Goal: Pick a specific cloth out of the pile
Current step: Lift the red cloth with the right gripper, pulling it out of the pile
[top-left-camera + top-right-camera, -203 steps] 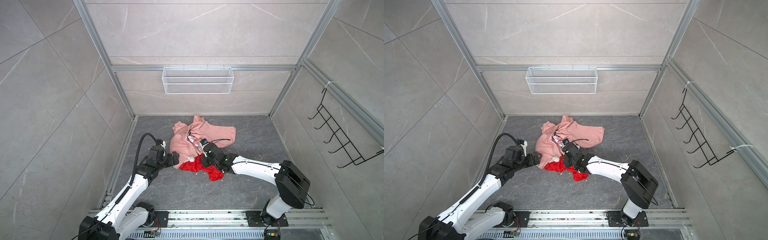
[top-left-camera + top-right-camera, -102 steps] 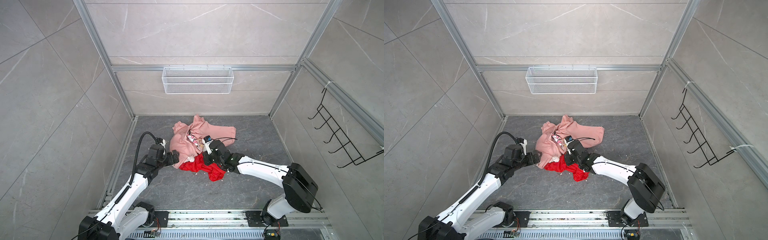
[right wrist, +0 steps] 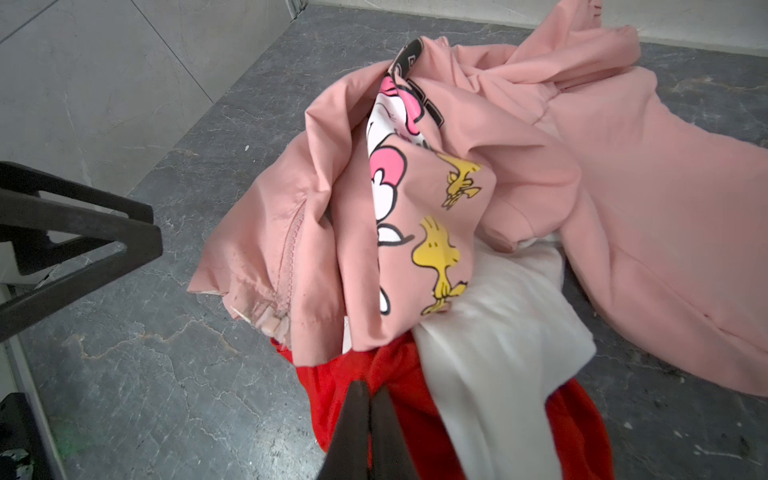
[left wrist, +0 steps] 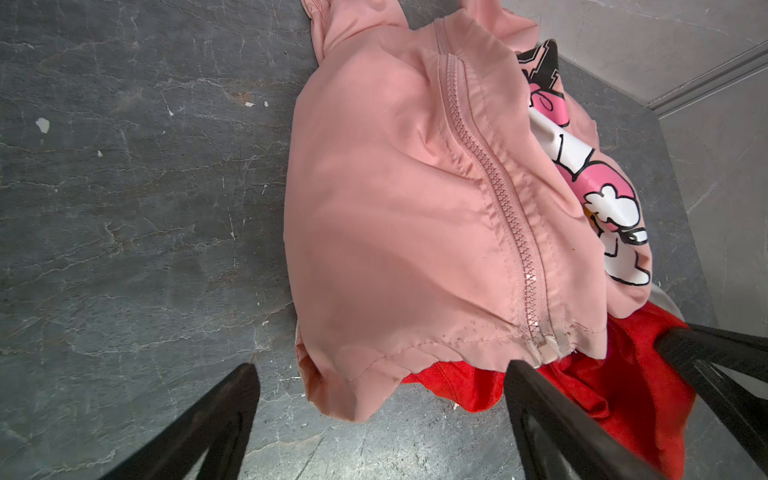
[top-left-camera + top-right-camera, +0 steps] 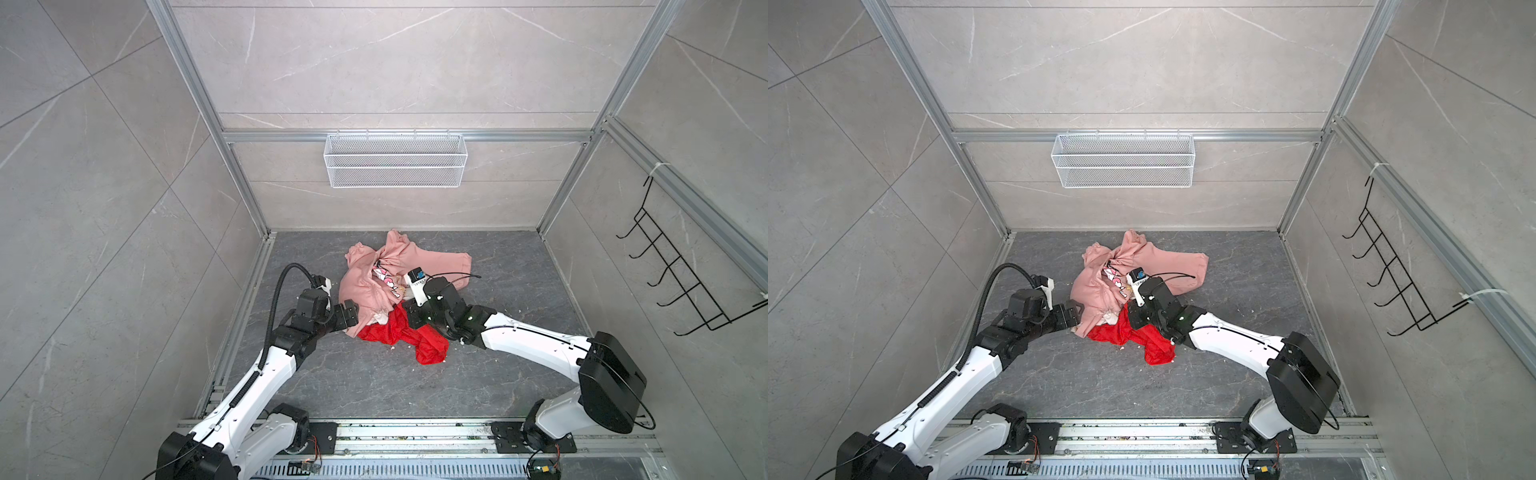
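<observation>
The pile lies at the middle of the dark floor. Its big pale pink sweatshirt point(image 5: 365, 291) point(image 5: 1096, 291) point(image 4: 395, 208) point(image 3: 623, 187) with cartoon print lies over a white cloth point(image 3: 498, 332) point(image 5: 380, 318). The red cloth point(image 5: 415, 336) point(image 5: 1142, 338) point(image 4: 602, 386) point(image 3: 332, 395) sticks out from under the pile's near side. My right gripper point(image 5: 409, 318) point(image 5: 1133, 318) point(image 3: 370, 388) is shut on a fold of the red cloth, which rises in a ridge to the jaws. My left gripper point(image 5: 352, 314) point(image 5: 1073, 314) point(image 4: 379, 365) stands open at the sweatshirt's hem, holding nothing.
A white wire basket point(image 5: 395, 160) hangs on the back wall. A black hook rack point(image 5: 681, 282) is on the right wall. Aluminium posts frame the corners, and a rail point(image 5: 415, 432) runs along the front. Bare floor point(image 5: 374, 386) lies in front of the pile.
My right arm has moved only a little, and has the red cloth pinched. The left arm has barely moved.
</observation>
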`<state>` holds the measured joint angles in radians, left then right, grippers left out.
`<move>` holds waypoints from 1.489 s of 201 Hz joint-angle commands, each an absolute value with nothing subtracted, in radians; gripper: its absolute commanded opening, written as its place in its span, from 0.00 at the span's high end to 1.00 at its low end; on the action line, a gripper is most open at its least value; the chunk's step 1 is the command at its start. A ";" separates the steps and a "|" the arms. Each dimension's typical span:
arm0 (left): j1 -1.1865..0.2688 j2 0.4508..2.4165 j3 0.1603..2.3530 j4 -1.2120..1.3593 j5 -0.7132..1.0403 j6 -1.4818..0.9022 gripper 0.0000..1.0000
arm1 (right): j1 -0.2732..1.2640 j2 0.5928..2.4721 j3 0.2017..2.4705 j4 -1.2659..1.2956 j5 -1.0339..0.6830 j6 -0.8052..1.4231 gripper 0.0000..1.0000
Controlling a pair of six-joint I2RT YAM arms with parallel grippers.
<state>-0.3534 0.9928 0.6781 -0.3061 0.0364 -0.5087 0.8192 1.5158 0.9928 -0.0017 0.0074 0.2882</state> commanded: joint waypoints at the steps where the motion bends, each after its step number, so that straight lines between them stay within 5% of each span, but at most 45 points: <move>1: -0.355 0.986 0.715 -0.276 0.038 -0.500 0.05 | 0.816 1.464 1.003 0.057 -0.024 0.257 1.00; 299: -0.355 0.961 0.762 -0.293 -0.001 -0.499 0.04 | 0.786 1.346 1.155 -0.034 -0.098 0.229 1.00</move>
<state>-0.3534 0.9768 0.7174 -0.3107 0.0051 -0.5087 0.7921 1.3853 1.0962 -0.0662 -0.0731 0.2390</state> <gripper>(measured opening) 0.956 0.055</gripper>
